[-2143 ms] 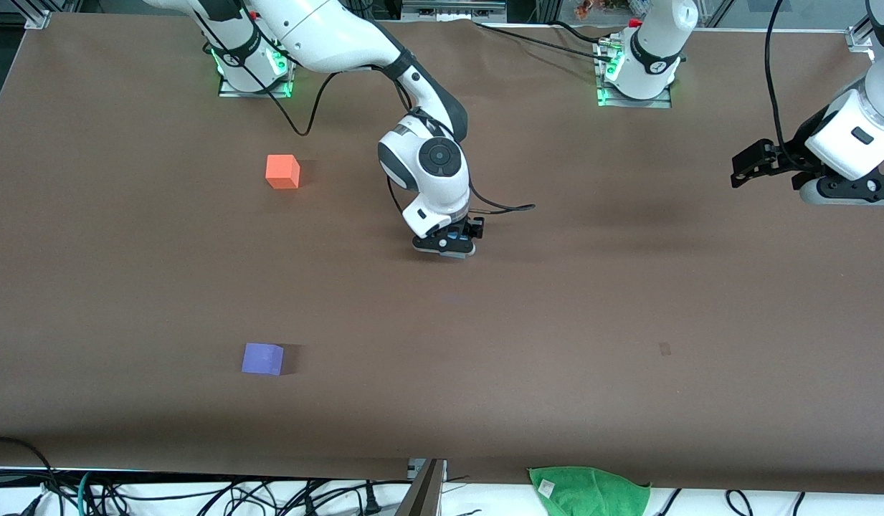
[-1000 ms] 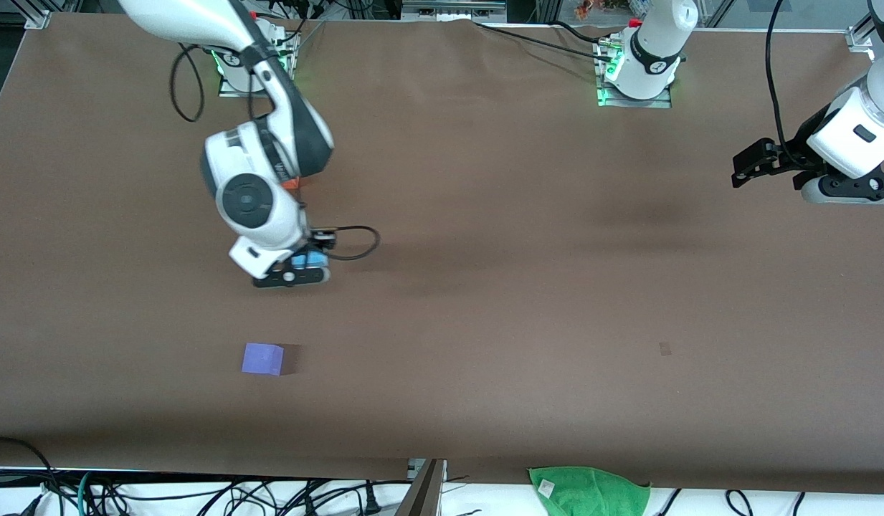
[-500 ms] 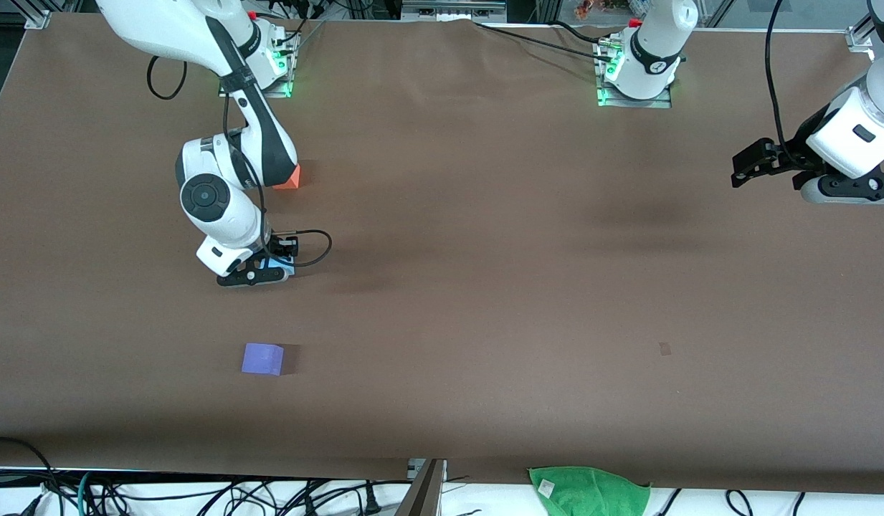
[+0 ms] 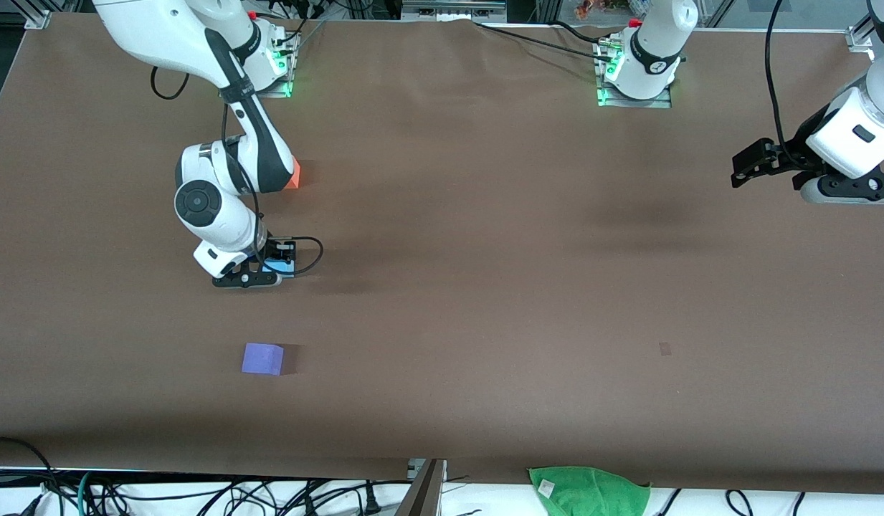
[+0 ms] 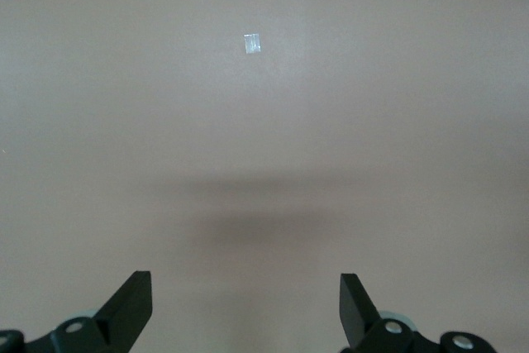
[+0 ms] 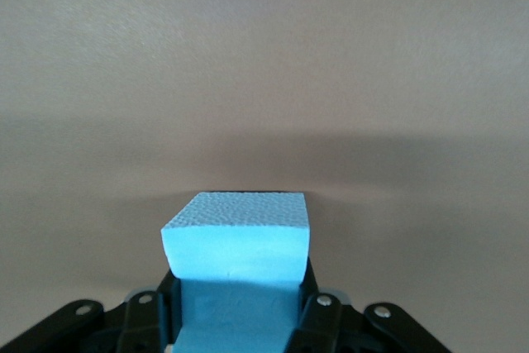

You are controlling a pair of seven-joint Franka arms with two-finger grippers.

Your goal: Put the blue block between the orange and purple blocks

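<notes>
My right gripper (image 4: 259, 269) is shut on the light sky-blue block (image 4: 276, 266), low over the table between the orange and purple blocks. The right wrist view shows the blue block (image 6: 237, 245) clamped between the black fingers (image 6: 318, 320), close above the brown table. The orange block (image 4: 292, 177) is mostly hidden by the right arm; only one corner shows. The violet-purple block (image 4: 262, 358) sits nearer to the front camera than the gripper. My left gripper (image 4: 744, 170) is open and empty, up at the left arm's end of the table; it also shows in the left wrist view (image 5: 246, 303).
A green cloth (image 4: 588, 491) lies at the table's front edge. Cables (image 4: 198, 494) run along below that edge. A small tape mark (image 4: 664, 349) is on the brown table cover; it also shows in the left wrist view (image 5: 251, 43).
My right gripper carried the blue block from mid-table toward the right arm's end, between the orange and purple blocks. The left arm has not moved.
</notes>
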